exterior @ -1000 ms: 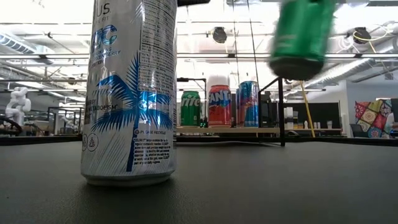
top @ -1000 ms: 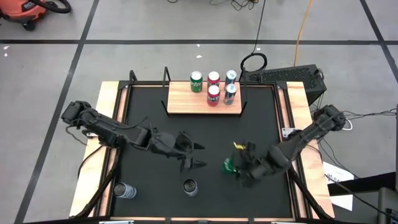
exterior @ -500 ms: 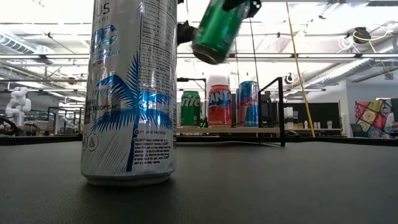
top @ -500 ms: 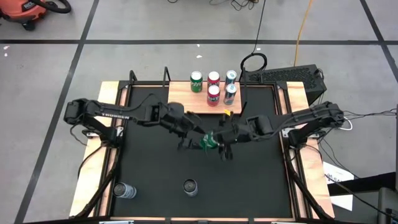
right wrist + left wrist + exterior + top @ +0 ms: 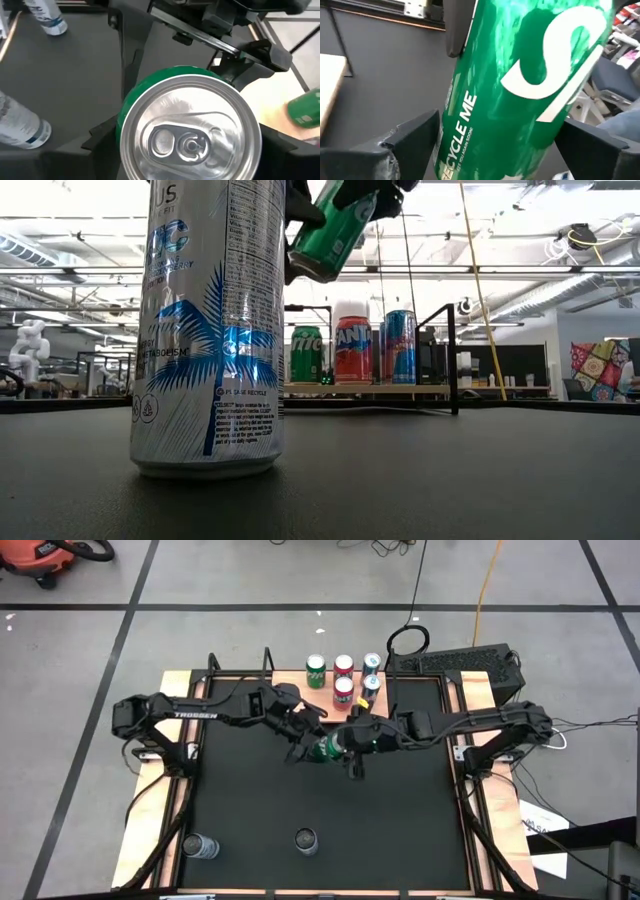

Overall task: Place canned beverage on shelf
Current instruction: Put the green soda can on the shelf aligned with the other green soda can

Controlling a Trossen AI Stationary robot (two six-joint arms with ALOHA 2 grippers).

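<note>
A green can [image 5: 324,748] is in the air over the middle of the table, tilted, between my two grippers. My right gripper [image 5: 342,744] comes from the table's right and is shut on the can's lid end. My left gripper [image 5: 307,744] comes from the left and has its fingers on the can's lower part. The shelf [image 5: 294,702], a light-wood board with black rod uprights, stands at the far edge. Several cans [image 5: 343,692] stand upright on its right part. The shelf also shows in the low view [image 5: 400,390]. My left gripper [image 5: 502,145] has the green can's wall [image 5: 470,125] between its two fingers [image 5: 417,137], one on each side, below the can's middle. It comes from the table's left. The can is clear of the table and tilted. My right gripper [image 5: 190,145] pinches the can's wall just below the lid [image 5: 190,125], one finger [image 5: 102,142] on each side. The fingers lie along the can, coming from the table's right. The can is lifted clear, its bottom [image 5: 310,265] tipped down and to the left.
A tall white and blue can [image 5: 210,330] stands upright near the table's near edge [image 5: 305,839]. Another can [image 5: 200,846] stands at the near left corner. The left end of the shelf board is bare wood. A black device [image 5: 470,662] lies beyond the far right corner.
My right gripper has carried the green can from the table's near right, up and toward the far edge, to the middle. The can has tipped from upright to tilted. My left gripper has gone toward the far edge and the right, and its fingers now stand around the can.
</note>
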